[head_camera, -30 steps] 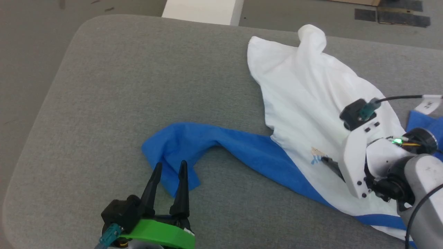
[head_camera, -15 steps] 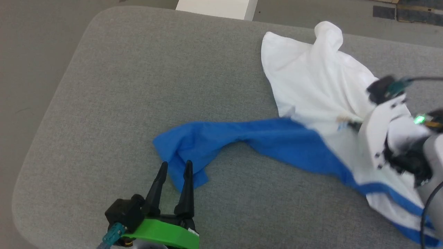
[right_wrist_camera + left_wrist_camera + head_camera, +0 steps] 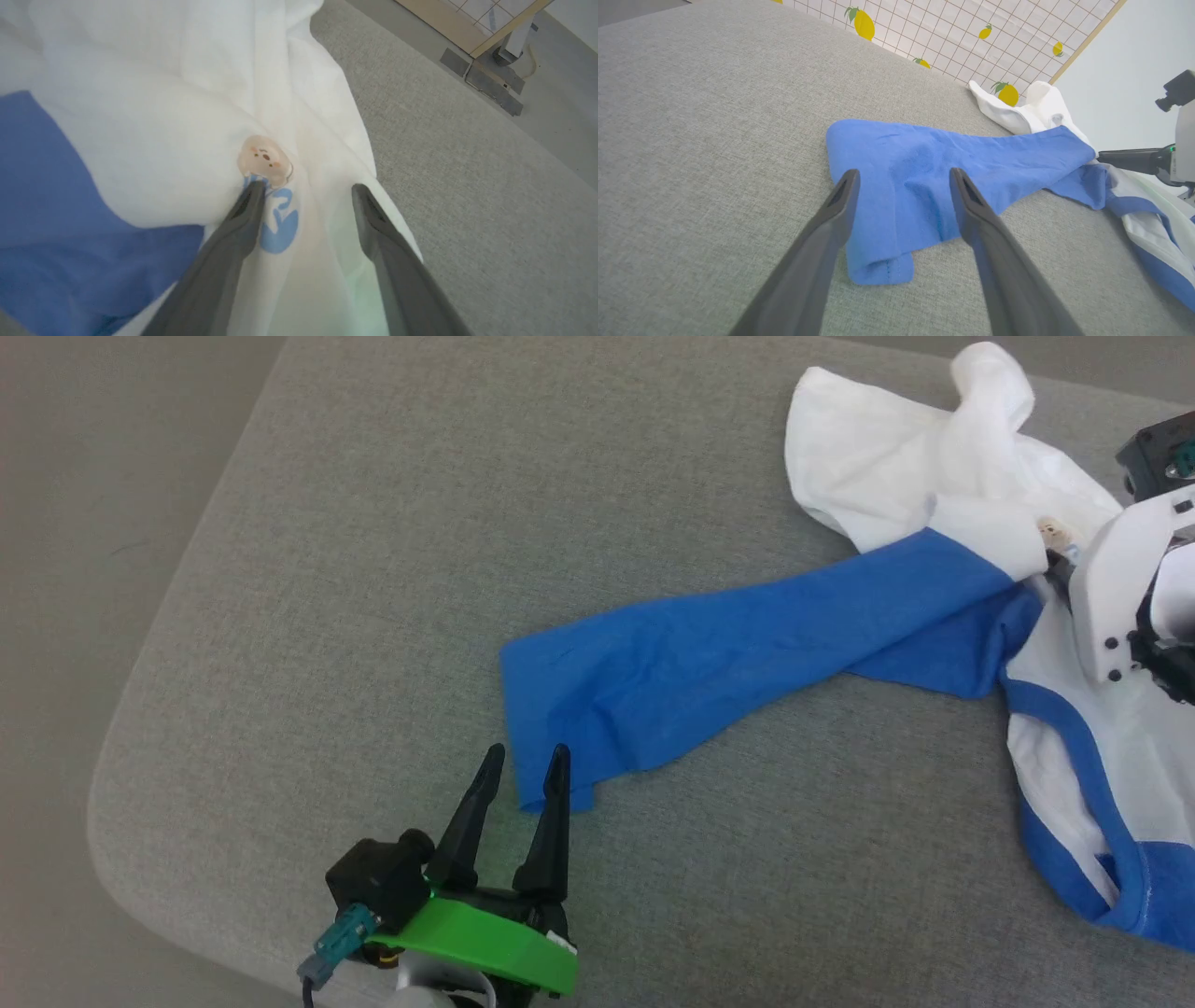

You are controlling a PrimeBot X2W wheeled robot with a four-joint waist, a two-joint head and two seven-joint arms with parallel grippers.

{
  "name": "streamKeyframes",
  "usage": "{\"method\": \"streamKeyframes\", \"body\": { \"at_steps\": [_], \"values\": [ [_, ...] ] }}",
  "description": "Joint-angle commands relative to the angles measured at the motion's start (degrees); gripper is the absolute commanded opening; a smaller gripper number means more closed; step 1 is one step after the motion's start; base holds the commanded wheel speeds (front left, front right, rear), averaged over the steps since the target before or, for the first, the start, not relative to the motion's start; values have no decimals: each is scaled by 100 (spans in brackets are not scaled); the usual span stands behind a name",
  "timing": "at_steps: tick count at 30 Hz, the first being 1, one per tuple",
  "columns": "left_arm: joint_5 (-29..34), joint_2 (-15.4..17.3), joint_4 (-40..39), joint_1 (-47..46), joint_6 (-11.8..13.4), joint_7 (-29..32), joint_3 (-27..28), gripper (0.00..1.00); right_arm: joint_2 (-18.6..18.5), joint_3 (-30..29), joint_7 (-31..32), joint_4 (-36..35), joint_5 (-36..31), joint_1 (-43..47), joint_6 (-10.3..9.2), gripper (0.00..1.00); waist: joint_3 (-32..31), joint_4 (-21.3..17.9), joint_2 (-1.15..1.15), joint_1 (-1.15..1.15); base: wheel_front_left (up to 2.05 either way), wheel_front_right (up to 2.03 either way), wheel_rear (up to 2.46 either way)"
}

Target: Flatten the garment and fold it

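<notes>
Peach cartoon mark (image 3: 262,159) by right fingers (image 3: 224,261), wrist-view close-up

Seeing the garment (image 3: 896,457) bunching white near the far right corner of the bench (image 3: 373,569), stretching one blue sleeve (image 3: 747,635) toward the near left corner. Pointing the left claw (image 3: 525,756) at the cuff, fingers spread, tips flanking its near edge. Showing the right claw (image 3: 1061,560) at the white cloth by the right edge, fingers mostly hiding behind its white housing (image 3: 1111,588).
</notes>
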Motion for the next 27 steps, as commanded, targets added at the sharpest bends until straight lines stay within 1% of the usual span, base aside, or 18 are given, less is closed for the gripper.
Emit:
{"method": "streamKeyframes", "body": {
  "at_steps": [1,3,5,10,13,15,17,21,24,26,27],
  "values": [
    [-55,-16,20,-88,16,-27,2,100,58,87,-62,39,12,-98,-9,100,73,83,0,-1,0,0,0],
    [-56,-16,54,-62,22,-27,20,100,82,257,-60,-1,160,-147,-9,100,-6,18,0,-1,0,0,0],
    [-46,-16,105,-26,-2,-27,18,100,56,472,86,-161,395,-190,-9,100,-107,-51,0,-1,0,0,0],
    [-27,-16,177,51,-35,-27,52,100,-107,808,709,-983,1199,-239,-9,100,-448,-220,0,-1,0,0,0],
    [-4,-16,225,112,-46,-27,58,100,-253,849,1071,-1540,1517,-173,-9,100,-649,-278,0,-1,0,0,0],
    [14,-16,246,163,-45,-27,82,100,-297,737,1115,-1887,1625,-99,-9,100,-783,-304,0,-1,0,0,0],
    [53,-16,265,219,-48,-27,114,100,-250,470,902,-2174,1589,51,-9,100,-907,-315,0,-1,0,0,0],
    [124,-16,241,342,-46,-27,216,100,222,-406,-53,-2705,1168,729,-9,100,-1082,-373,0,-1,0,0,0],
    [209,-16,198,444,-60,-27,307,100,760,-1127,-857,-3156,666,1623,-9,100,-1154,-471,0,-1,0,0,0],
    [254,-16,152,505,-65,-27,373,100,1174,-1582,-1369,-3445,341,2280,-9,100,-1182,-559,0,-1,0,0,0],
    [275,-16,120,535,-68,-27,407,100,1445,-1835,-1655,-3605,162,2654,-9,100,-1187,-611,0,-1,0,0,0]
  ]
}}
